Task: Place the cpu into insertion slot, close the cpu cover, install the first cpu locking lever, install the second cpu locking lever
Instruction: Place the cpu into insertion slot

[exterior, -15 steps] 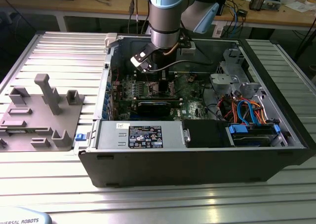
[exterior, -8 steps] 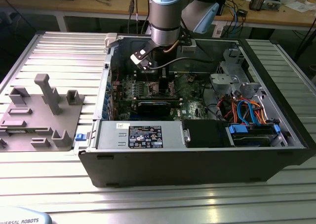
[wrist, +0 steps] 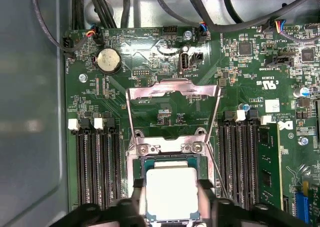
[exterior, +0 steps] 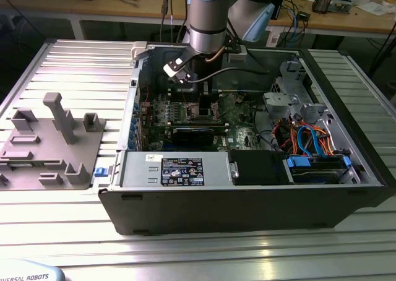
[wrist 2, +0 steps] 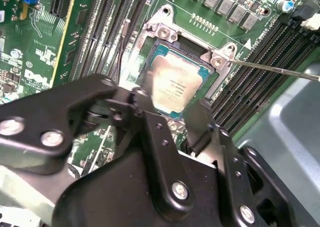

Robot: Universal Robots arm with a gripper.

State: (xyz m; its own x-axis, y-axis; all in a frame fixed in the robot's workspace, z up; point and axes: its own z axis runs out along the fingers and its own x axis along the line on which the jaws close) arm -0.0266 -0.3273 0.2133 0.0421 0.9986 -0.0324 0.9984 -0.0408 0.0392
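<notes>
1. I count one robot arm and one open computer case.
2. One cpu, one insertion slot, one cpu cover.
3. One coin cell battery.
4. Two banks of memory slots.
5. One grey fixture tray.

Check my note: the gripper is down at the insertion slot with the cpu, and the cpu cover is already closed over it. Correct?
No. The first wrist view shows the cpu cover open, swung back from the insertion slot. The gripper is down at the slot with the cpu.
</notes>
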